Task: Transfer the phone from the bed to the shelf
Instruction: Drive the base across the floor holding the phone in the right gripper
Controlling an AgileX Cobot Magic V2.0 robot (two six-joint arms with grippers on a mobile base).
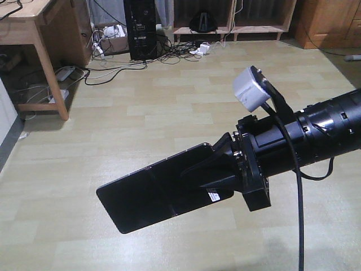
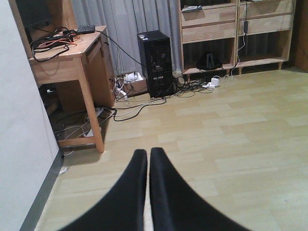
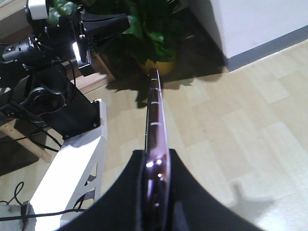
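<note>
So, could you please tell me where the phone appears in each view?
Front: phone lower centre, clamped in the right pincer.
Left wrist: not in it.
Right wrist: edge-on, centre.
Shared landmark: black computer tower, front and left wrist views.

You see the phone (image 1: 152,192) with a glossy black face, its edge pinkish polished metal, the right gripper (image 1: 197,169) with matt black plastic jaws, the floor (image 1: 169,101) smooth pale wood-look planks, the shelf (image 2: 231,29) light grained wood.

phone (image 1: 148,195) in right tool (image 1: 207,169), above floor (image 1: 169,101), shelf (image 1: 256,28) behind
</note>
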